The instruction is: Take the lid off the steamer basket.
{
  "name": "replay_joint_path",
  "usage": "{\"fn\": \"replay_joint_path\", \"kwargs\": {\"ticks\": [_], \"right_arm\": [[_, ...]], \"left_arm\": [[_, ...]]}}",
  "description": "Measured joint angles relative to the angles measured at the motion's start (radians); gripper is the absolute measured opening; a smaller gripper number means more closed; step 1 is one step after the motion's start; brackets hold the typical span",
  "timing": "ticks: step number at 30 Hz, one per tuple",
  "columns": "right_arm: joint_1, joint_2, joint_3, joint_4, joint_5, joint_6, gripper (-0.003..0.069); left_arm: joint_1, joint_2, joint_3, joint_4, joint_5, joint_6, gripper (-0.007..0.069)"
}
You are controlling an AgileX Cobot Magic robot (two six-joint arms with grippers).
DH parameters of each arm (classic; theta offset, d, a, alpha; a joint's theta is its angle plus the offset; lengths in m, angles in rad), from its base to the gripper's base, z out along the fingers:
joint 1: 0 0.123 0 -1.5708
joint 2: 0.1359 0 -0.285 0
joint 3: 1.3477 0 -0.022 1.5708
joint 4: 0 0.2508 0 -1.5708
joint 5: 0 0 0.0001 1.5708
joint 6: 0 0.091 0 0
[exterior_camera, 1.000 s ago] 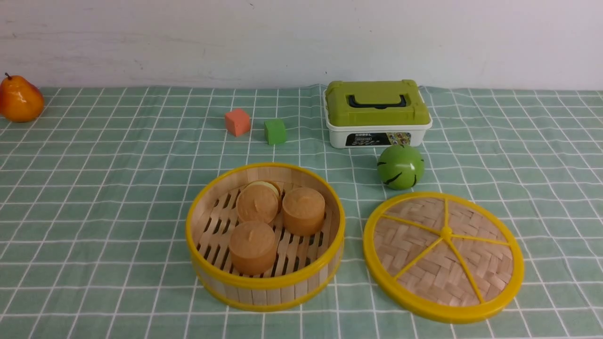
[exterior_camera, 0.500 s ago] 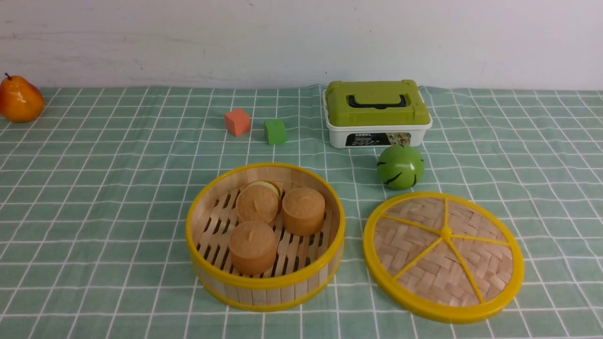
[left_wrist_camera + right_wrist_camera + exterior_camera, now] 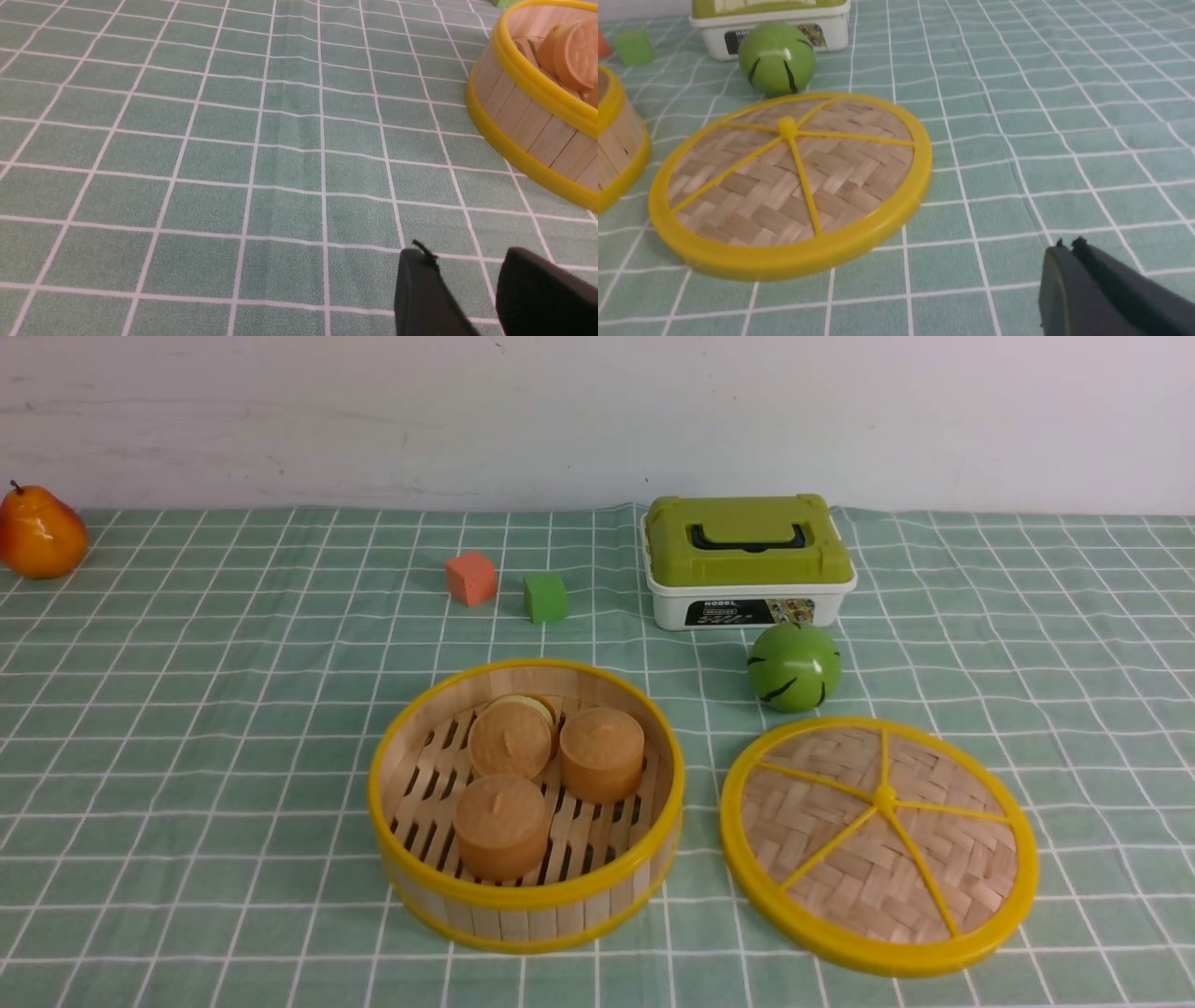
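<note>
While no arm shows in the front view, a green checked tablecloth (image 3: 187, 709) covers the whole table, and everything rests on it. Near the front, right of centre, the lid (image 3: 878, 845) lies flat on the cloth with its spokes and knob facing up. It is off the steamer basket (image 3: 526, 896), which stands just to its left with a narrow strip of cloth between the two rims. The basket is open at the top and holds round tan buns (image 3: 500, 826) on its slatted floor; three are plain to see, and a paler one peeks out behind them.

Behind the lid, toward the wall, sits a white box with a green lid (image 3: 747, 560) and a black handle. A green striped ball (image 3: 794, 665) rests between that box and the lid, very close to the lid's far rim; I cannot tell if they touch. An orange pear (image 3: 39, 534) stands at the far left edge. A green cube (image 3: 545, 596) and an orange-pink cube (image 3: 470, 578) sit side by side left of the box.

The left gripper (image 3: 467, 280) hangs over bare cloth beside the basket, its two dark fingers parted with a clear gap and nothing between them. The right gripper (image 3: 1066, 247) is near the lid but apart from it, its fingertips pressed together and empty.
</note>
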Motion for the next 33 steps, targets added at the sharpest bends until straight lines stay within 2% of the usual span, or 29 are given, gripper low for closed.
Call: {"fn": "replay_joint_path", "kwargs": {"ticks": [7,33], "right_arm": [[0.000,0.000,-0.008,0.000,0.046,0.000,-0.0025],[0.000,0.000,-0.009,0.000,0.050,0.000,0.0000]], "left_arm": [[0.000,0.000,0.000,0.000,0.000,0.000,0.0239],[0.000,0.000,0.000,0.000,0.000,0.000,0.0239]]}}
